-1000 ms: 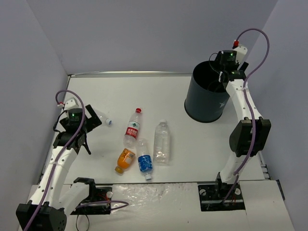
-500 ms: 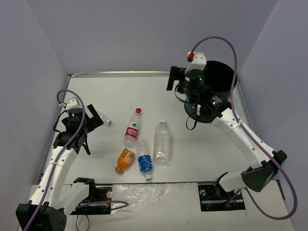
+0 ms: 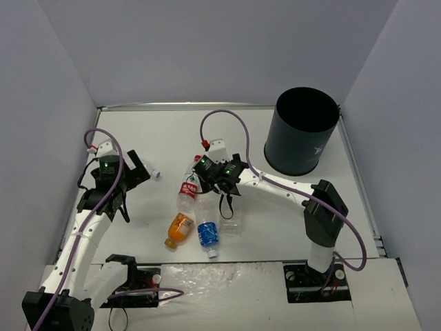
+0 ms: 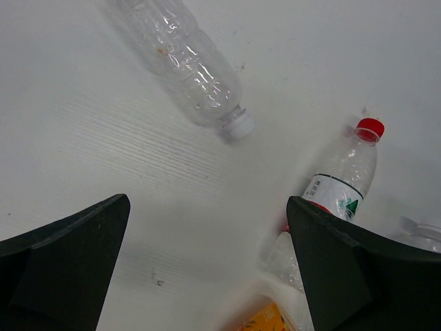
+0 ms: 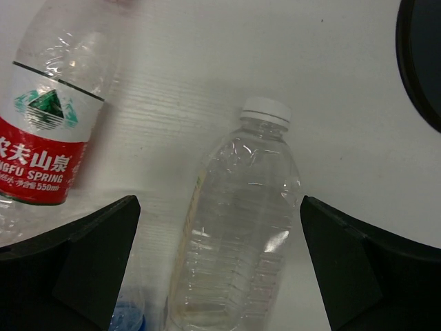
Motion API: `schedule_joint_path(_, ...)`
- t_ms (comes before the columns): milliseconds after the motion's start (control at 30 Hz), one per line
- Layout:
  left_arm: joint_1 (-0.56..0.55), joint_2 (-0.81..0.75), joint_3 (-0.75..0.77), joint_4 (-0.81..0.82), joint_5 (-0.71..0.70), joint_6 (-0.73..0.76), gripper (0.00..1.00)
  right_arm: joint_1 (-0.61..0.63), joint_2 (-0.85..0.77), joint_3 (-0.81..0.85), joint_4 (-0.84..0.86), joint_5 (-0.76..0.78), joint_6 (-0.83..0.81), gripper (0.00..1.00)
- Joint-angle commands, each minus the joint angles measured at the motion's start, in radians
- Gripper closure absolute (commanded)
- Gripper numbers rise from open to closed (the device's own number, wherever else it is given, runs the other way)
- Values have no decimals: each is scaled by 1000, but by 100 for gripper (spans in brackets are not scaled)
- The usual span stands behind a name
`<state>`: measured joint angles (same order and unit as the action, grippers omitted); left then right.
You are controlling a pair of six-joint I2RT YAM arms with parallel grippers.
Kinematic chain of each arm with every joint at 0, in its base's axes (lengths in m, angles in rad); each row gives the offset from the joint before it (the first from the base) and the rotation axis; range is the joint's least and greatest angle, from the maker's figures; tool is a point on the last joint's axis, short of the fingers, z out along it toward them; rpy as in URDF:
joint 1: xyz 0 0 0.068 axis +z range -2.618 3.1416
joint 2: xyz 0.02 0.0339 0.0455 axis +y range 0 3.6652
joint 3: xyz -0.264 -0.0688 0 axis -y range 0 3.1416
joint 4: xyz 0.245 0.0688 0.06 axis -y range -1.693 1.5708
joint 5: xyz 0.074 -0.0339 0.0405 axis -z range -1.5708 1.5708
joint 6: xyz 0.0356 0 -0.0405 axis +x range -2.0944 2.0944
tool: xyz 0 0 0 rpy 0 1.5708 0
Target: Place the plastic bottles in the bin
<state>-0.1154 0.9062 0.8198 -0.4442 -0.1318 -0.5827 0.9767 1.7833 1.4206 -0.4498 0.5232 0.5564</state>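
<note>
The right gripper (image 5: 220, 201) is spread wide and holds nothing. In its wrist view the two dark fingers stand either side of the large clear bottle (image 5: 240, 234), which lies on its side on the white table (image 3: 282, 207) with its white cap pointing away from the arm bases. How high the fingers hang above the bottle cannot be told. Just to the left of it lies the red-labelled bottle (image 3: 187, 190), its red cap also pointing to the far side. From above, the right arm reaches across the middle of the table and hides part of both bottles. Nearer the bases, the orange-filled bottle (image 3: 180, 229) and the blue-labelled bottle (image 3: 207, 234) lie side by side, close together below the red-labelled one. The left gripper (image 4: 207, 201) is likewise fully spread and empty, over the left side of the table. The small clear white-capped bottle (image 4: 186, 62) lies just beyond its fingers, untouched. The bin (image 3: 296, 148) stands upright at the far right corner, well apart from every bottle; its inside is too dark to see into.
</note>
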Motion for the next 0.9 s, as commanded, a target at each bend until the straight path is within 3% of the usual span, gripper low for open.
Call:
schedule_joint_path(0,-9,-8,-5,58,10,0,3,-9,6,15,-59,98,78,0)
schedule_joint_path(500,-10,-24,-17,61,9,-10,3,-74,71,-97,-61,33,195,0)
schedule_joint_path(767,-10,-37,-22,64,1,-14,3,-130,67,-216,97,-126,203,1)
schedule_joint_path(800,-10,-38,-24,62,-1,-15,3,-134,66,-217,111,-129,200,5)
schedule_joint_path(867,-10,-41,-21,61,-8,-15,3,-139,50,-224,131,-153,198,24)
